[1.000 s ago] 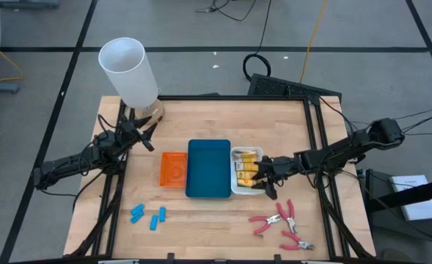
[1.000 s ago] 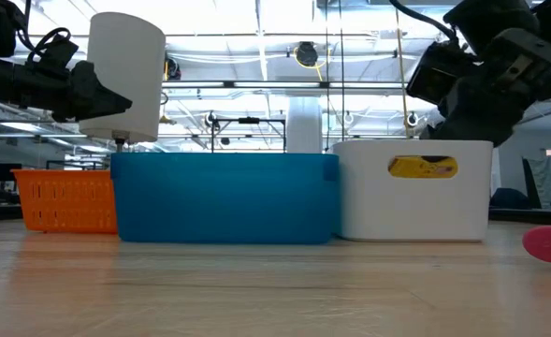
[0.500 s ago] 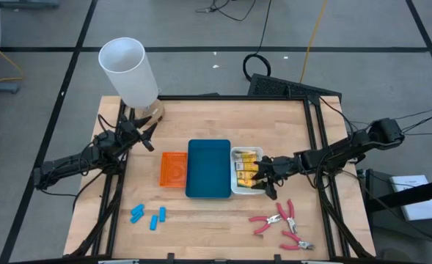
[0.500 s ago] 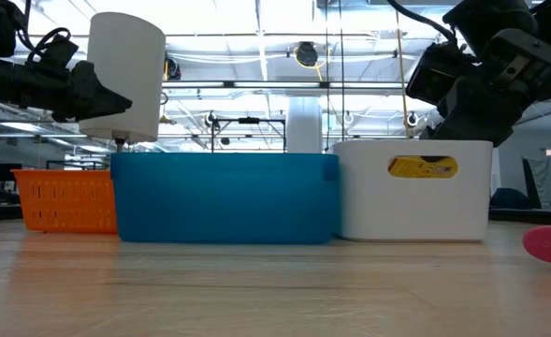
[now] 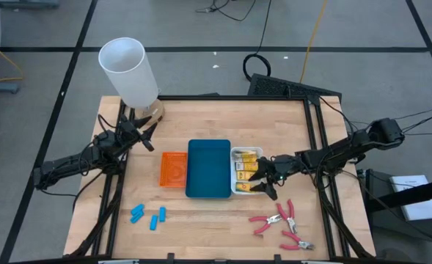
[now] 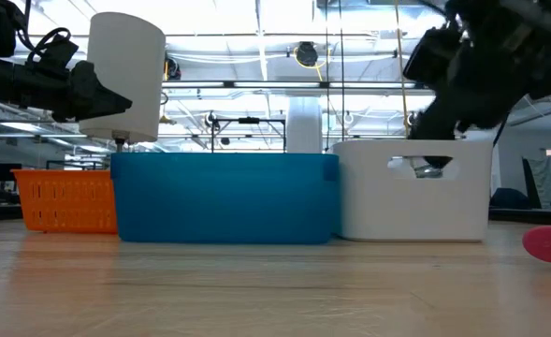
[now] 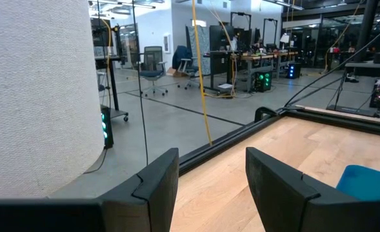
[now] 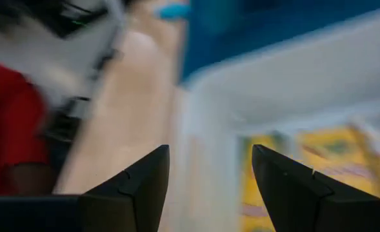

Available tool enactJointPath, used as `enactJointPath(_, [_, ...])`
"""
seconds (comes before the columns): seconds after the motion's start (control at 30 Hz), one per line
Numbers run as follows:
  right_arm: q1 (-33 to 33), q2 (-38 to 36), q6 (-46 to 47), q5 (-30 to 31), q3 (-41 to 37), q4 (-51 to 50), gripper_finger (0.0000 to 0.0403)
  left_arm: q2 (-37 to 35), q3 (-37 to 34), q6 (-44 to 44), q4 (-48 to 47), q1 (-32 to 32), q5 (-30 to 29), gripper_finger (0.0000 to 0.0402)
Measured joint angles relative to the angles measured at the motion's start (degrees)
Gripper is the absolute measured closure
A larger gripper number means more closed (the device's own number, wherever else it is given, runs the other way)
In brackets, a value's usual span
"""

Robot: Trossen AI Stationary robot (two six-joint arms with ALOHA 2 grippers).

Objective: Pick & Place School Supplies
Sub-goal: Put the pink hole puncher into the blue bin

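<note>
Clearly, yellow packets (image 5: 243, 166) in white tray (image 5: 236, 191), blue tray (image 5: 208, 169) empty

A pale wooden tabletop (image 5: 216, 121) with visible plank seams and a matt grain carries smooth plastic trays: a slotted, basket-like orange tray (image 5: 173, 169), a glossy blue tray (image 5: 208, 169) and a satin white tray (image 6: 415, 192) just ahead of the right gripper (image 5: 259, 180), whose dark fingers (image 8: 138, 183) look like matt moulded plastic. Beside that gripper lie pliers (image 5: 282, 220) of bare metal with pink-red rubbery handles. By the left gripper (image 5: 148, 136), the white cylinder (image 7: 38, 96) shows a rough, finely pebbled surface.
</note>
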Motion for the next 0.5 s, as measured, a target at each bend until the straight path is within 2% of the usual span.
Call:
enactJointPath(0.1, [2.7, -0.3, 2.0, -1.5, 0.1, 5.6, 0.0194, 0.0, 0.0, 0.0, 0.0, 0.0, 0.0, 0.0220])
enactJointPath(0.23, [8.9, -0.4, 3.1, 2.8, 5.4, 1.5, 0.0196, 0.0, 0.0, 0.0, 0.0, 0.0, 0.0, 0.0220])
enactJointPath(0.37, [15.9, -0.2, 7.7, 11.4, 14.3, -16.7, 0.0197, 0.0, 0.0, 0.0, 0.0, 0.0, 0.0, 0.0220])
enactJointPath(0.43, [18.9, 0.3, 13.8, 15.4, 18.7, -26.9, 0.0197, 0.0, 0.0, 0.0, 0.0, 0.0, 0.0, 0.0220])
enactJointPath(0.5, [21.6, 0.6, 21.5, 16.6, 21.8, -36.3, 0.0197, 0.0, 0.0, 0.0, 0.0, 0.0, 0.0, 0.0220])
